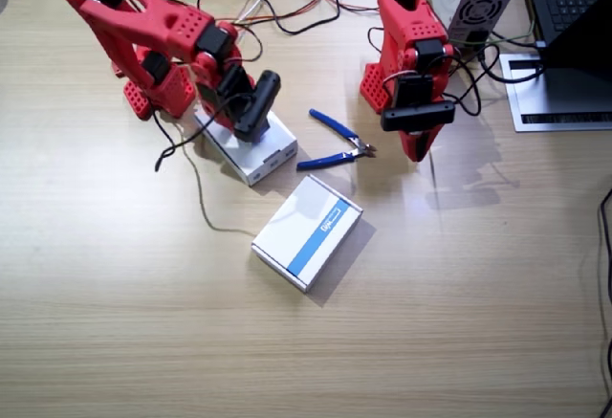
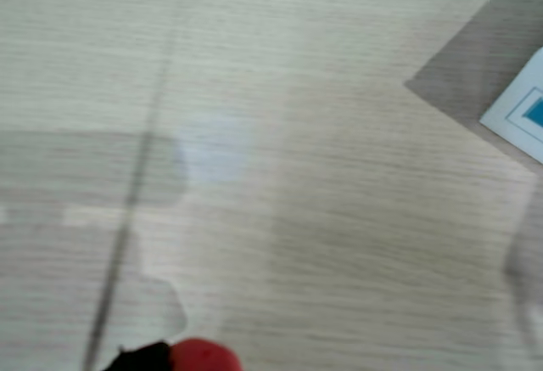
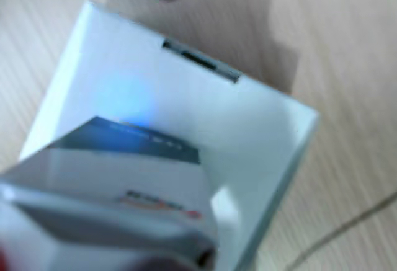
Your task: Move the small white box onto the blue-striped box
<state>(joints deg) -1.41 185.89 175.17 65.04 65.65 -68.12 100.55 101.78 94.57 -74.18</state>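
My right gripper (image 1: pixel 251 112) is down over the plain white box (image 1: pixel 253 145). In a wrist view the small white box (image 3: pixel 111 190), red logo up, sits right at my jaws above that plain box, and it looks pinched, but honestly I can't tell for sure. The blue-striped box (image 1: pixel 308 231) lies on the worktop (image 1: pixel 143 294) ahead of that gripper, well apart from it. Blue-handled pliers (image 1: pixel 337 143) lie between my two grippers. My left gripper (image 1: pixel 417 145) hangs over bare worktop with its jaws pressed together, the striped box's corner (image 2: pixel 519 112) off to one side.
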